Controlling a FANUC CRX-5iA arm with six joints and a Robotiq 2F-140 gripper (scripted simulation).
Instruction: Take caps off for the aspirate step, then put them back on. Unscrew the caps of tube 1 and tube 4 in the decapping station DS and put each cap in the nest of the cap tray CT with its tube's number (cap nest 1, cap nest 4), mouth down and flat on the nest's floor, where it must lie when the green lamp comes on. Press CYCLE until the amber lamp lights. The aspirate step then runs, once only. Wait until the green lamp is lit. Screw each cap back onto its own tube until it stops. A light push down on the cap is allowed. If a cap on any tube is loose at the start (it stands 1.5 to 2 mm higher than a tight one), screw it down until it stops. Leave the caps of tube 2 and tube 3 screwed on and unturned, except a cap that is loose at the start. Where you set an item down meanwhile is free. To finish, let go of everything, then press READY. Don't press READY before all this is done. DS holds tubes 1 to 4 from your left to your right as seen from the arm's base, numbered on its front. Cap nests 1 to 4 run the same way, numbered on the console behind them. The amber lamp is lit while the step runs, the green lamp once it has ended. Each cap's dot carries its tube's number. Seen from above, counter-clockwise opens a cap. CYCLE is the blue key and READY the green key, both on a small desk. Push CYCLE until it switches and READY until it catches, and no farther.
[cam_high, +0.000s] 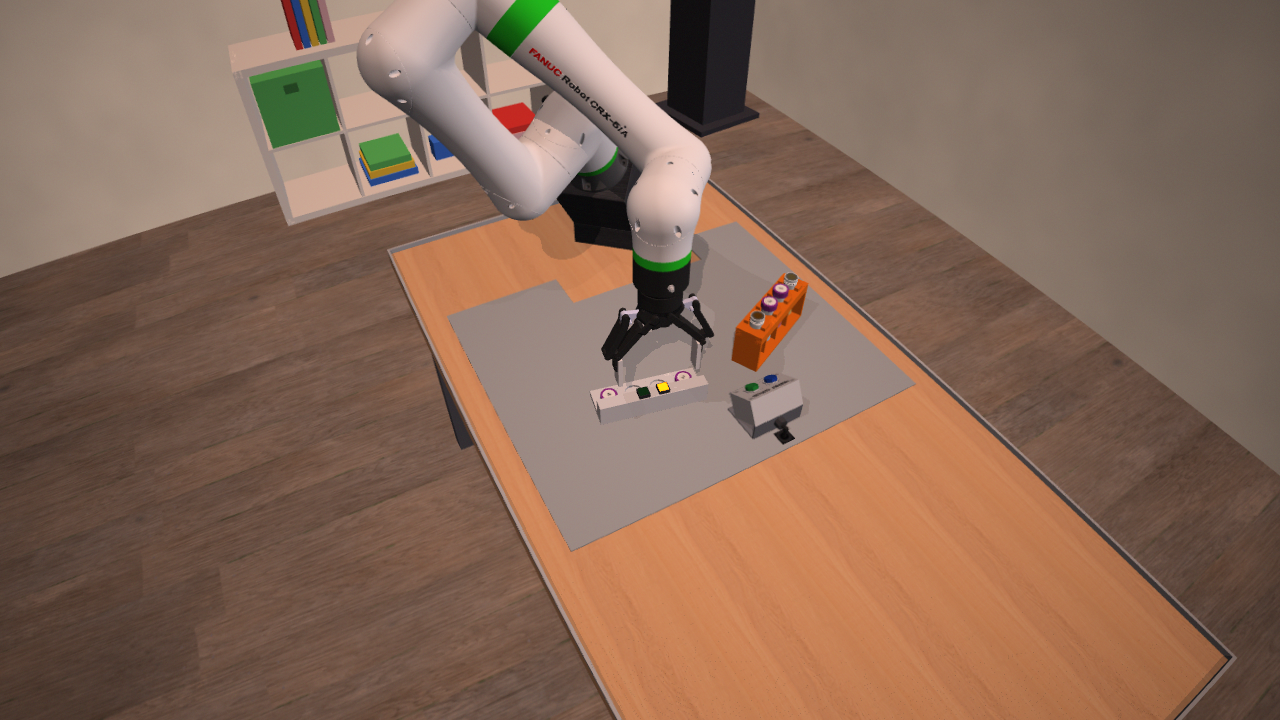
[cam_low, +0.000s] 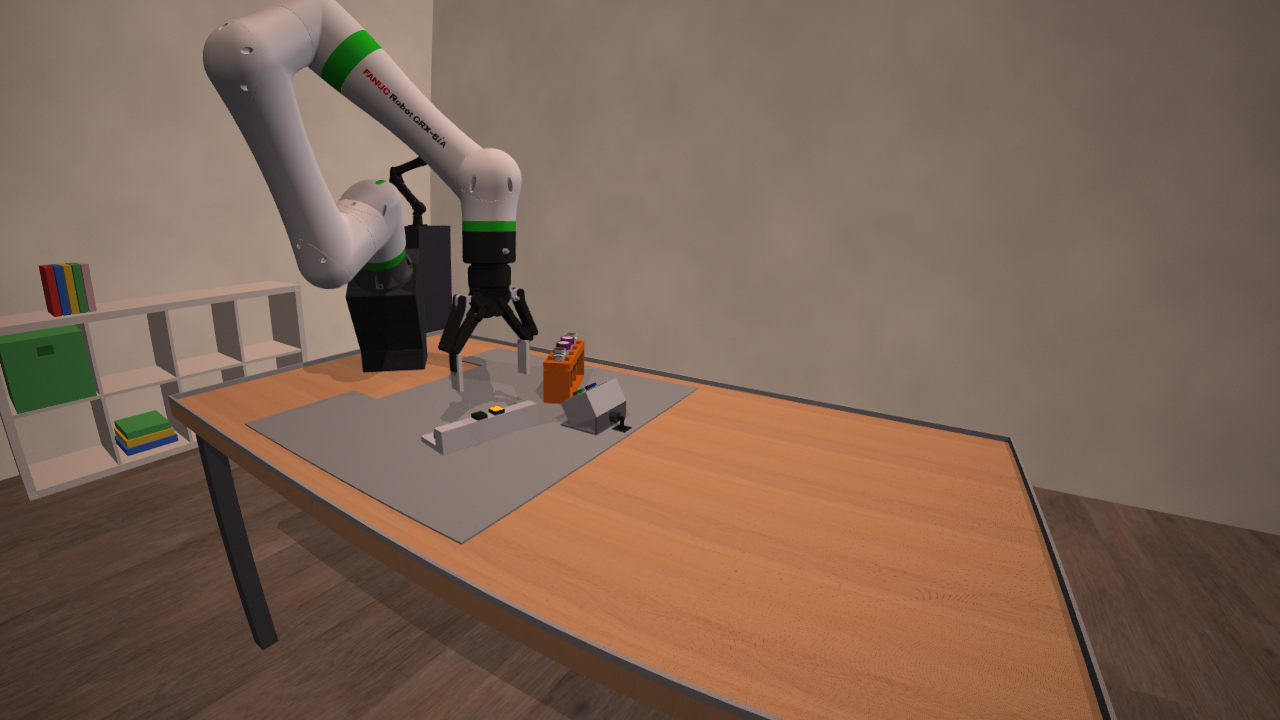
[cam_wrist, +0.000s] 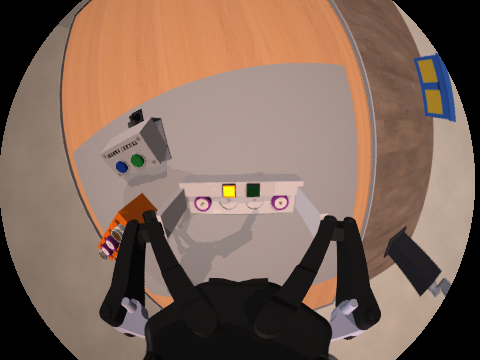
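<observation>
My gripper (cam_high: 656, 362) (cam_low: 489, 376) (cam_wrist: 240, 198) is open and empty, hanging just above the white cap tray (cam_high: 628, 410) (cam_low: 465, 434) (cam_wrist: 200, 188). Two purple caps lie in the tray's end nests, one cap (cam_high: 610, 391) (cam_wrist: 280, 203) at one end and the other cap (cam_high: 682, 376) (cam_wrist: 202, 204) at the opposite end. The amber lamp (cam_high: 662, 387) (cam_wrist: 228, 191) is lit; the green lamp (cam_high: 641, 391) (cam_wrist: 252, 190) is dark. The orange decapping station (cam_high: 768, 338) (cam_low: 562, 374) (cam_wrist: 127, 215) holds two uncapped end tubes and two purple-capped middle tubes.
The small grey desk (cam_high: 768, 410) (cam_low: 595, 407) (cam_wrist: 155, 140) with the blue key (cam_high: 770, 379) (cam_wrist: 122, 167) and green key (cam_high: 751, 386) (cam_wrist: 138, 160) stands beside the tray. All rest on a grey mat (cam_high: 537, 447) on the wooden table (cam_high: 850, 537).
</observation>
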